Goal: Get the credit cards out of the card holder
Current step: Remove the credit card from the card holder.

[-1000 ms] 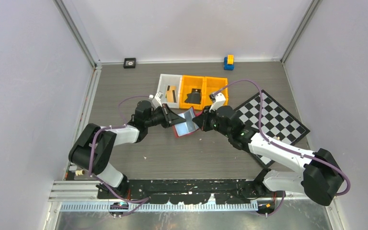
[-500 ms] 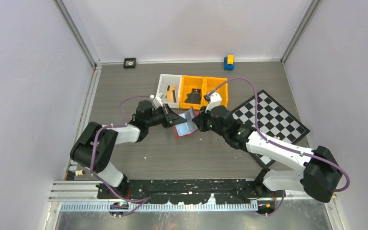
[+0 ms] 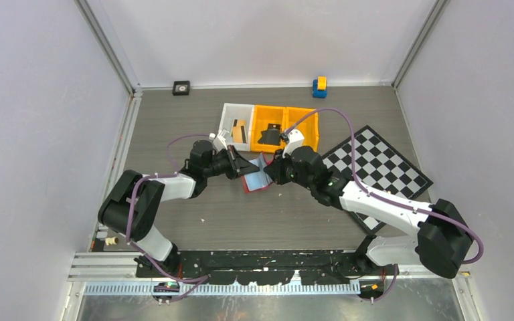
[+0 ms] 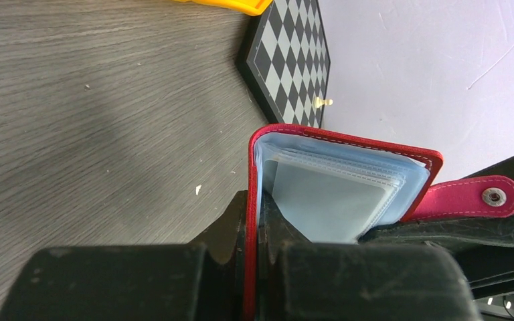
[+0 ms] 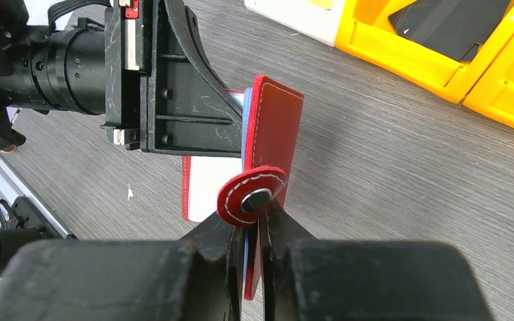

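Pinching card holder (image 3: 258, 179): left gripper (image 3: 243, 167) one cover, right gripper (image 3: 273, 171) other; bins (image 3: 285, 127) behind, chequerboard (image 3: 379, 164) beside.

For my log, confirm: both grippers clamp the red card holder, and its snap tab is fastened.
Not fastened. Both the left gripper and right gripper clamp the card holder, but its snap tab hangs loose, holder open, as the left wrist view shows.

Red folding card holder (image 4: 328, 194): open, one flap upright, pale bluish clear sleeves exposed, snap tab undone.
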Robot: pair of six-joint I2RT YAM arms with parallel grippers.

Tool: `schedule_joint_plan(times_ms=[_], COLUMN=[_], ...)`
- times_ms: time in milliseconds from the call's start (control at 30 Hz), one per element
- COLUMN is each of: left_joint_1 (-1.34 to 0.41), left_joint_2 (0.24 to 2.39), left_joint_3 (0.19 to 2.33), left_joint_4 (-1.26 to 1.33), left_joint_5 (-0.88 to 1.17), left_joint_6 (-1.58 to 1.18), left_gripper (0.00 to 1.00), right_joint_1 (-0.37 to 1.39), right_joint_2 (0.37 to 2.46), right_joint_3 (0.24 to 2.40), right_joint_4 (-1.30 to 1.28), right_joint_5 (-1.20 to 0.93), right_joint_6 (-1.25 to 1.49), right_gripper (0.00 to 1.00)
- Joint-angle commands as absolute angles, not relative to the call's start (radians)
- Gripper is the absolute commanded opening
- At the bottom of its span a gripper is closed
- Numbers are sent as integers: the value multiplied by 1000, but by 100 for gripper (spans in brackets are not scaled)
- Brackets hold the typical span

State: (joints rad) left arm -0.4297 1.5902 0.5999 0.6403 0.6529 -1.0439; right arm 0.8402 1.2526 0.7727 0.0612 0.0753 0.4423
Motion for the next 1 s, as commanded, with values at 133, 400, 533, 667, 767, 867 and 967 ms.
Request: schedule_joint_plan(times_ms=[133, 400, 533, 667, 767, 867, 967], left_joint_1=[-430, -428, -428, -427, -427, -426, -426], left_joint_2=[1567, 1560, 1559, 1558, 1559, 1560, 1561], left_joint_3=[632, 628, 628, 627, 626, 626, 627], left_joint_4=[690, 688, 688, 692, 692, 695, 695], left_joint_5=[669, 667, 667, 669, 670, 671, 671], left_joint_6=[-1051, -1052, -1052, -1056, -1056, -1058, -1059], left_gripper=[0, 0, 0, 0, 0, 0, 0], right_joint_1=[847, 847, 846, 847, 847, 847, 844], right_joint_2=[1266, 1284, 1289, 1295, 1299, 1300, 1293], right_joint_3=[846, 865, 870, 874, 874, 869, 848], right_joint_4=[51, 22, 13, 8, 9, 22, 75], right_joint_5=[94, 107, 110, 110, 106, 87, 35], right_joint_6=[433, 437, 440, 441, 443, 451, 462], right_gripper=[24, 33, 37, 46, 53, 59, 64])
